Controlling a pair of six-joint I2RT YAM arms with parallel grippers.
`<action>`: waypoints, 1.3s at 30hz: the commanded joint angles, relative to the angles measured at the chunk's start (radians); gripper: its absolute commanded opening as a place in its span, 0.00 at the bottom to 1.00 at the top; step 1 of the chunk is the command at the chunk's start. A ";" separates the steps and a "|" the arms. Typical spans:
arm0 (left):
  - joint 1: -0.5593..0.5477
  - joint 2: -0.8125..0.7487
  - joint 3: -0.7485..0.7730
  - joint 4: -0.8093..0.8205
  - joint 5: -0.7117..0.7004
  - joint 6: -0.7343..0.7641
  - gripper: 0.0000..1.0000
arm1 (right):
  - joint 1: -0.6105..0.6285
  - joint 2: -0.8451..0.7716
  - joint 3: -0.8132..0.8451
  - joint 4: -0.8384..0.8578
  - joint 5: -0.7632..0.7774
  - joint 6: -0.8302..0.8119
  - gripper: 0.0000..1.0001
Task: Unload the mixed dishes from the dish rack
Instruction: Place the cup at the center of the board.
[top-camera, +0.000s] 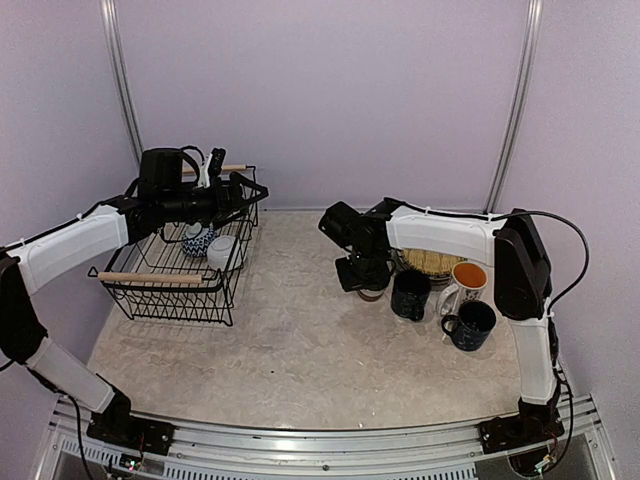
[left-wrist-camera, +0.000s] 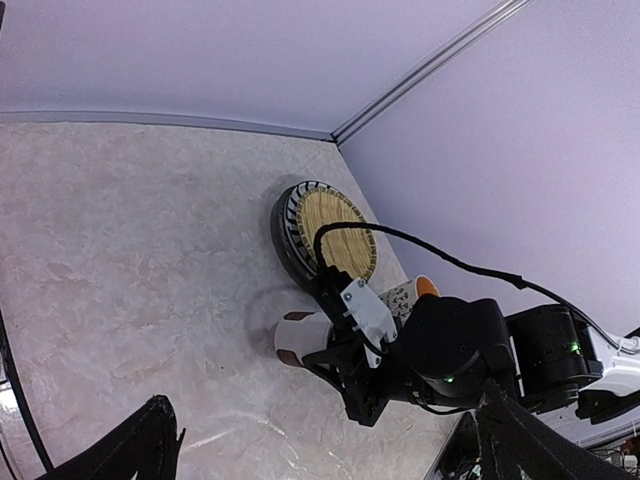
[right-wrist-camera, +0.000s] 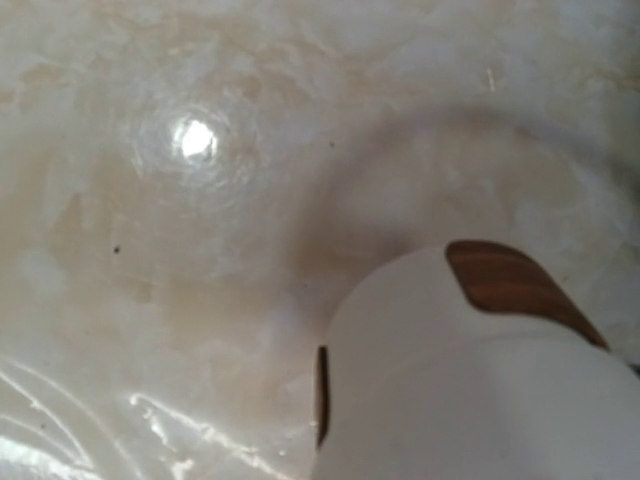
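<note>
The black wire dish rack (top-camera: 150, 290) with wooden rod handles stands at the left. It holds a blue-and-white piece (top-camera: 197, 240) and a white bowl (top-camera: 222, 251). My left gripper (top-camera: 246, 190) hovers above the rack's far right corner, open and empty; its fingertips (left-wrist-camera: 152, 438) show far apart. My right gripper (top-camera: 366, 281) is shut on the small brown-white cup (top-camera: 373, 294), low at the table. The cup also shows in the left wrist view (left-wrist-camera: 300, 338) and at the lower right of the right wrist view (right-wrist-camera: 470, 380). That gripper's own fingers are hidden there.
Right of the cup stand a dark mug (top-camera: 411, 295), a white orange-lined mug (top-camera: 466, 283) and a dark blue mug (top-camera: 470, 325). Behind them lies the woven-look plate (left-wrist-camera: 338, 232) on the striped plate (left-wrist-camera: 288, 222). Walls close the back and sides.
</note>
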 joint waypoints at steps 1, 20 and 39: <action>0.008 0.018 0.027 -0.009 -0.009 0.010 0.99 | -0.010 0.014 -0.012 -0.007 0.025 0.004 0.01; 0.022 0.030 0.038 -0.024 0.002 -0.006 0.99 | -0.023 -0.011 -0.027 0.011 0.041 0.017 0.27; 0.088 0.049 0.116 -0.178 -0.110 -0.002 0.99 | 0.016 -0.299 -0.227 0.249 0.025 -0.021 0.58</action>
